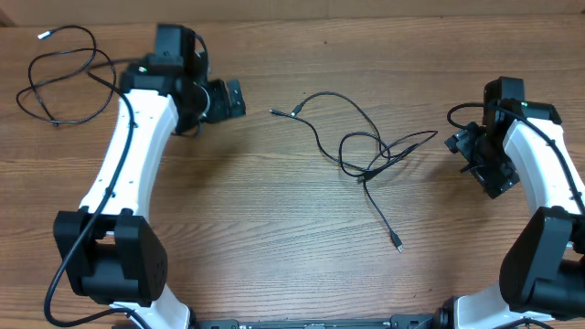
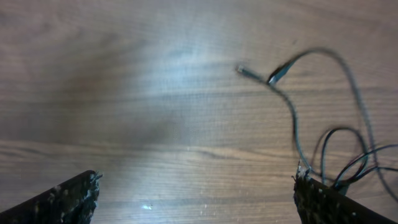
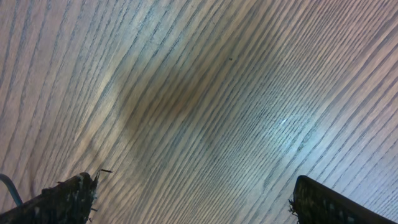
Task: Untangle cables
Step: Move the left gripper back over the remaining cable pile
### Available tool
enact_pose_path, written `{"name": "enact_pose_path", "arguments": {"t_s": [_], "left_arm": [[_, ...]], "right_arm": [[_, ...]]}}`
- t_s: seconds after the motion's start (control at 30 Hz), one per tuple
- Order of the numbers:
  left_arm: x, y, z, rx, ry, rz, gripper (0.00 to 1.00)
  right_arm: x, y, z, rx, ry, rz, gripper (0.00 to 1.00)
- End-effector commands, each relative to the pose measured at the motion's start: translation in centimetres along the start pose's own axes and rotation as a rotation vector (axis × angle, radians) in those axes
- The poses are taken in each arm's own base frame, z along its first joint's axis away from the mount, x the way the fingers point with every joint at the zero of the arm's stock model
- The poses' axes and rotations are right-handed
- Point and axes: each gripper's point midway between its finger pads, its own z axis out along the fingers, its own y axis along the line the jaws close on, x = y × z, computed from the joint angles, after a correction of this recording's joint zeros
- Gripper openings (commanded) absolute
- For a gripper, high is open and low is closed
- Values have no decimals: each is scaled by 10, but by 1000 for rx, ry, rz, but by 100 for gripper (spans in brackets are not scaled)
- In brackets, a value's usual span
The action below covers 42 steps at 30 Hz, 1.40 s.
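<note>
cable [image 1: 57, 122] lay in a loose loop by itself at the far left of the wooden table [image 1: 274, 210], behind the left arm, its pale tip [image 1: 42, 35] pointing toward the far-left corner. right of it, the left gripper [image 1: 235, 99] hovered facing right, jaws spread wide with nothing between them. the tangle [image 1: 370, 164] sat in the middle of the table, right of those jaws and a little nearer. its long axis ran from two plug ends [image 1: 285, 111] at the far left, both pointing left toward the left gripper, down to a lone tail [image 1: 391, 233] pointing near and right. the knot itself lay toward the right side of the heap, with a thin loop reaching right. at the right edge, the right gripper [image 1: 464, 155] also stood wide open and empty, facing left, and its wrist camera showed only bare wood between the fingers. on this evidence the right gripper was closer to the knot and the left gripper closer to the free plug ends, so pulling the tangle apart along that left-right line looked the likely opening.
</note>
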Motion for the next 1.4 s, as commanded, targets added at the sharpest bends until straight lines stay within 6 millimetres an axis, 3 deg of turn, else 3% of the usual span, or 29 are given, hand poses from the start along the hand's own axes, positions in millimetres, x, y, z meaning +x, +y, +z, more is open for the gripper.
{"name": "enact_pose_path", "arguments": {"t_s": [0.0,0.27,0.3,0.4,0.7,0.83,1.03,1.13,1.2,1.23,1.37], "left_arm": [[20,-16,15,11,29,7,99],[44,-81,42,94,1,107,96],[49,-90,45,107,2,74,96],[89,-134,59,186,86,-173,100],[147,-204,66,338,237,-405,100],[164,-211,68,316,290,-555,94],[196,-212,75,265,361,-629,94],[206,-210,82,230,360,-711,88],[207,-209,88,230,310,-708,79],[207,-205,92,212,268,-703,62],[203,-206,94,210,210,-691,40]], "right_arm": [[0,0,0,2,-2,-6,100],[0,0,0,2,-2,-6,100],[0,0,0,2,-2,-6,100],[0,0,0,2,-2,-6,100],[0,0,0,2,-2,-6,100],[0,0,0,2,-2,-6,100],[0,0,0,2,-2,-6,100],[0,0,0,2,-2,-6,100],[0,0,0,1,-2,-6,100],[0,0,0,2,-2,-6,100],[0,0,0,2,-2,-6,100]]}}
